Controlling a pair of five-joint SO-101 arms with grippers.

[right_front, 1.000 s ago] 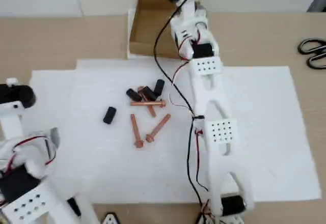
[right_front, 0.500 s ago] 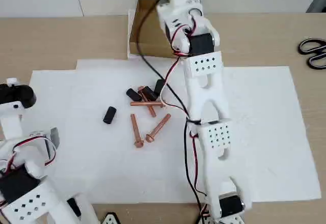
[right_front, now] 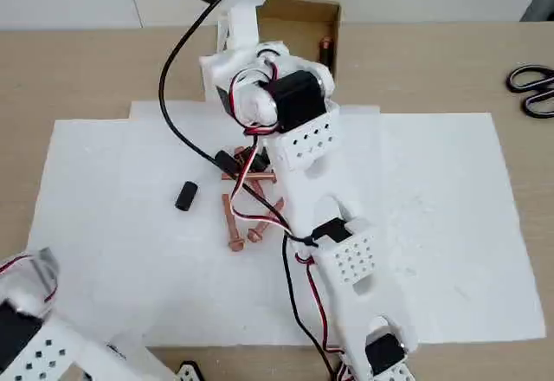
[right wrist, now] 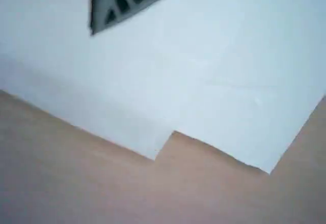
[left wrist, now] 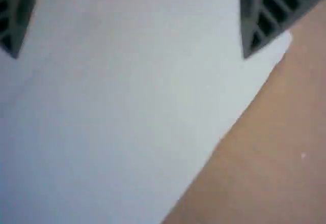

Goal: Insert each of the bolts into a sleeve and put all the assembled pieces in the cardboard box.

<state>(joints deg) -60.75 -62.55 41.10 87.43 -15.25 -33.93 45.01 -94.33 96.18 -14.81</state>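
Copper-coloured metal bolts (right_front: 232, 221) lie under the right arm's slack black cable (right_front: 161, 95), which could snag and scatter them. Left gripper (left wrist: 137, 15) gapes, released; the right gripper is open too.

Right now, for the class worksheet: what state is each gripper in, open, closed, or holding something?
Left gripper: open, holding nothing, above the white sheet.
Right gripper: open, holding nothing.
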